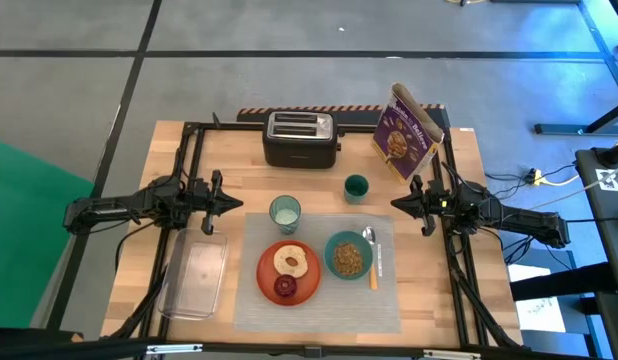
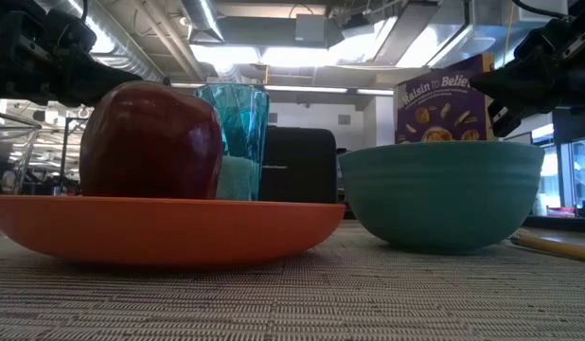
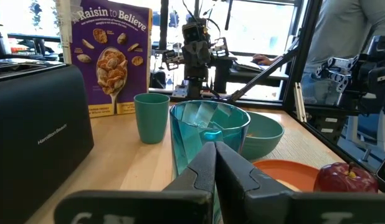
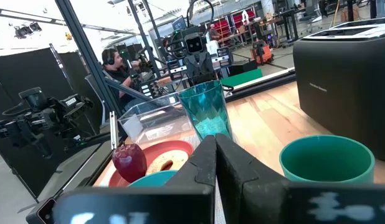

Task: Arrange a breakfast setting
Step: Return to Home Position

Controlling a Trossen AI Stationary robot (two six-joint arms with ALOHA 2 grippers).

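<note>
one placemat (image 1: 319, 310), one orange plate (image 1: 264, 275), one bowl (image 1: 328, 256), one tumbler (image 1: 284, 212), one spoon (image 1: 371, 262), left tool (image 1: 234, 203), right tool (image 1: 397, 204), both together

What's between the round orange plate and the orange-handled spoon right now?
The smaller teal bowl, on the grey translucent placemat; the high view shows it between the round orange plate and the orange-handled spoon.

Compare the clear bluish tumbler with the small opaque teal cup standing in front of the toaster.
The clear bluish faceted tumbler is see-through, while the small teal cup is opaque with smooth walls. The tumbler stands on the grey placemat, whereas the cup stands off it on the bare wooden table. From above, the tumbler's rim looks wider than the cup's. Both stand upright with open tops.
</note>
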